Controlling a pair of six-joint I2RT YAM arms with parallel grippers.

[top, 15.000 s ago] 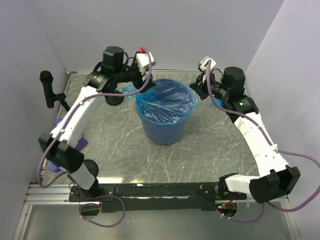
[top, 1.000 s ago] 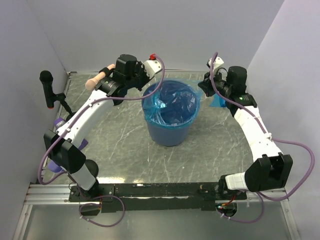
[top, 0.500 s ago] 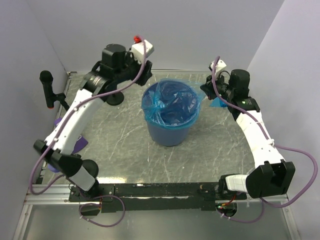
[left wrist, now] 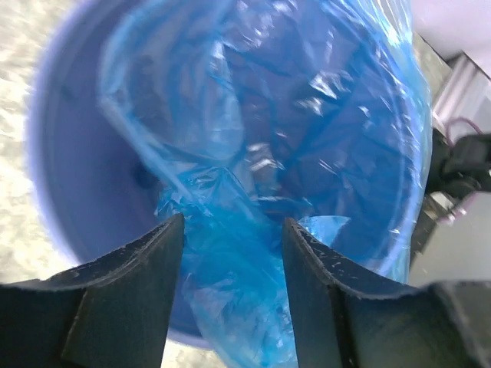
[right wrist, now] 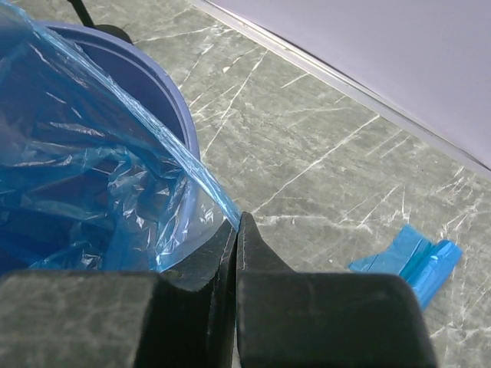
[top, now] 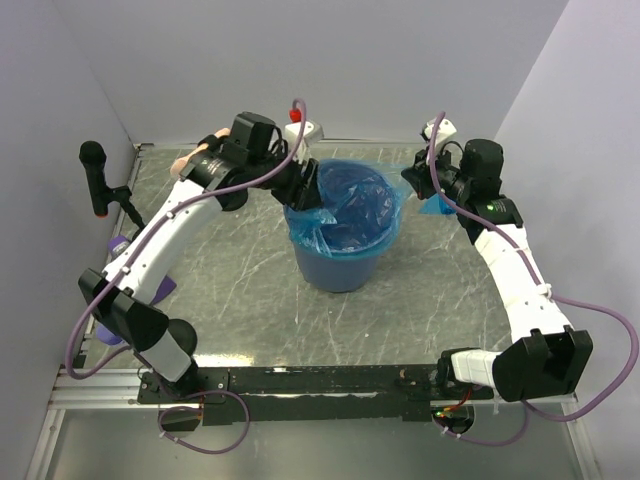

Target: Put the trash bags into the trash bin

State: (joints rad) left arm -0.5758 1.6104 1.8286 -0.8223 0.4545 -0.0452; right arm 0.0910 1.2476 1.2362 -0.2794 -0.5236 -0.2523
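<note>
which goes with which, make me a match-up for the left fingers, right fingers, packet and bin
1 left fingers
2 right fingers
3 packet
4 bin

a lying flat on the table
b shut on the edge of the bag
c upright, lined with the bag
d open, over the bin's rim

Pairs: 1-d, 2-b, 3-a, 4-c

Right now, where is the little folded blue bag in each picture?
Top view: the little folded bag lies on the table, just right of the trash bin.
Left wrist view: not in it.
Right wrist view: bottom right, flat on the table.
Shared landmark: the trash bin, which shows in all three views.
</note>
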